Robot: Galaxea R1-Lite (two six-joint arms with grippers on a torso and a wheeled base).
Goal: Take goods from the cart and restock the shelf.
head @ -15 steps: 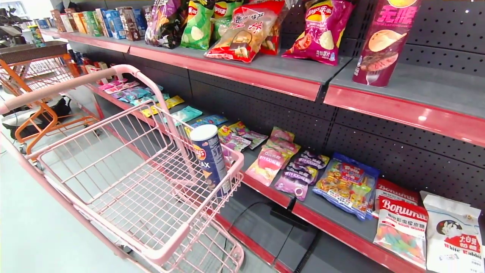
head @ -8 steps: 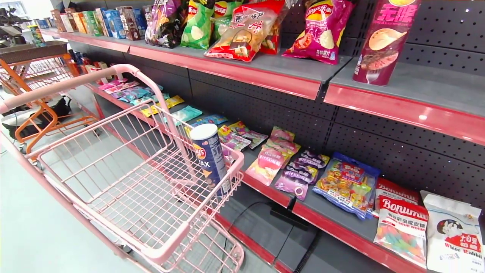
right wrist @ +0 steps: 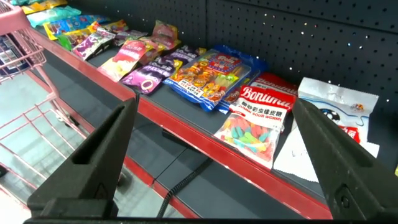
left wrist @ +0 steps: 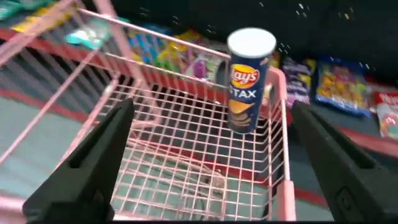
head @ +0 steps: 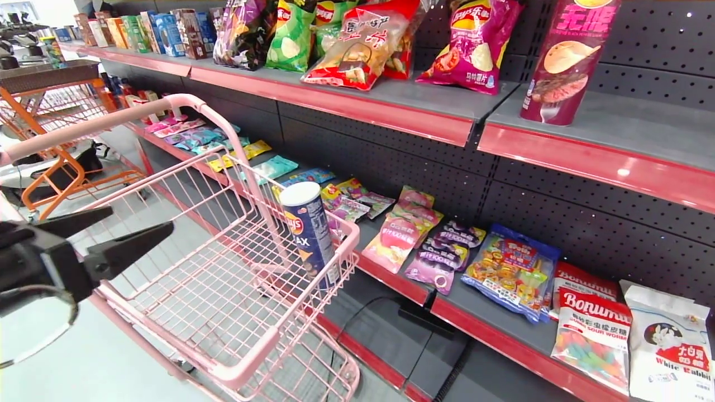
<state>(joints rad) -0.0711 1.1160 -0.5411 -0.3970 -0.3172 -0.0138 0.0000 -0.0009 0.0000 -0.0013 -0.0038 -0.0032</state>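
A stocked shelf (head: 614, 120) runs behind a pink wire cart (head: 240, 368) holding a single can of crisps (head: 310, 234), upright in the corner nearest the shelf. The can stands straight ahead of the left jaws, spread wide at the cart's opposite side and clearly the nearer pair. The right jaws, also spread, hang beside the lower shelf's sweet bags (right wrist: 211, 71).

Chips can (head: 309, 234) is stood upright in a corner of the pink cart (head: 252, 354), next to the shelving. Chip bags (head: 357, 47) and a tall magenta can (head: 564, 61) are kept on the upper shelf (head: 631, 125). Candy packets (head: 511, 271) are laid flat on the lower shelf (head: 475, 304).
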